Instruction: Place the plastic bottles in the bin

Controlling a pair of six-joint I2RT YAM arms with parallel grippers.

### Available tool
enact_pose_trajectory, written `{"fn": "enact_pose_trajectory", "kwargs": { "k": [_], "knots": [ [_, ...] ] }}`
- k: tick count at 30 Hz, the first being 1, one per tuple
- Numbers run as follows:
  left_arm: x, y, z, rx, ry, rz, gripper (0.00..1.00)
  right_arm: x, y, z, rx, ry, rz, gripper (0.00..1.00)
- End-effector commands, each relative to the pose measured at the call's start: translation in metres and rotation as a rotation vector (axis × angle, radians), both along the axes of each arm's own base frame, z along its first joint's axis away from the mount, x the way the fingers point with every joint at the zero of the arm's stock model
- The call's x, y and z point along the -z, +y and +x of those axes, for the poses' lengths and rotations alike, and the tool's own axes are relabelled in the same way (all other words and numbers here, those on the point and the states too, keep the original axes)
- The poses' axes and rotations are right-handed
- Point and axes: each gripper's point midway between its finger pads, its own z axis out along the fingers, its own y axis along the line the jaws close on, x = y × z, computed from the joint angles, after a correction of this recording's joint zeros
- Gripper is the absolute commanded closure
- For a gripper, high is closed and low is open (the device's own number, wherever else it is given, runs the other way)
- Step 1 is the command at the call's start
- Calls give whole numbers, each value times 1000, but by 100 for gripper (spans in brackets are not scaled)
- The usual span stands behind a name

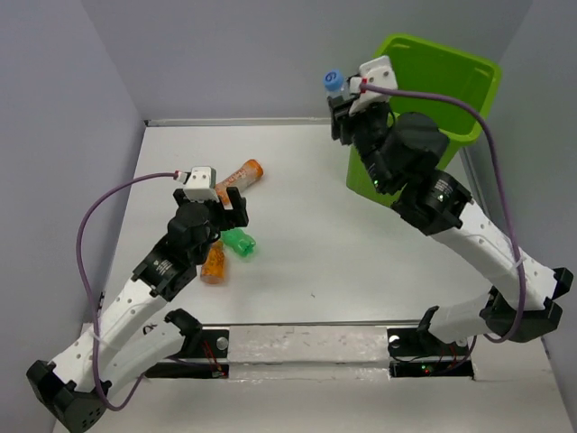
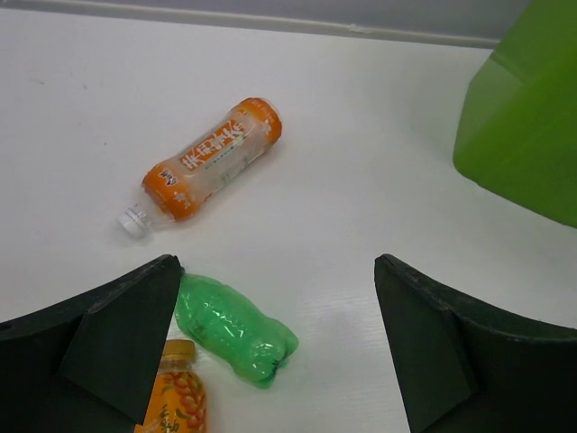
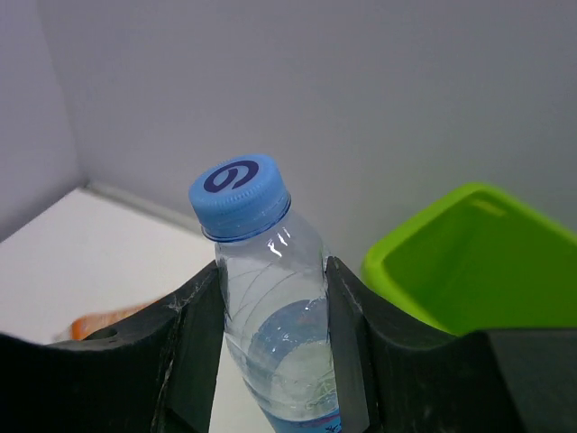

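Above a white table (image 1: pixel 361 244), the right gripper (image 1: pixel 340 106) clamps a blue-capped bottle (image 3: pixel 270 307) beside the bin (image 1: pixel 469 72), seemingly due over its rim next; left gripper (image 2: pixel 278 271) hangs open, empty.

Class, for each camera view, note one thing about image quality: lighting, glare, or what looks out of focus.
Top external: even, soft light, faint shadows on the table. Left wrist: far orange bottle sharp, gripper fingers dark. Right wrist: clear bottle sharp with small highlights, bin behind slightly soft.
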Motion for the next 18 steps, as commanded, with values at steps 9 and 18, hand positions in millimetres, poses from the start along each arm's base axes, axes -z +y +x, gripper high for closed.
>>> {"fn": "enact_pose_trajectory", "kwargs": {
  "k": [9, 18],
  "knots": [
    [-21, 10, 44, -114, 72, 87, 1, -49, -176, 129, 429, -189, 72, 80],
    [0, -15, 111, -21, 203, 279, 1, -35, -208, 130, 438, -119, 181, 0]
  ]
}}
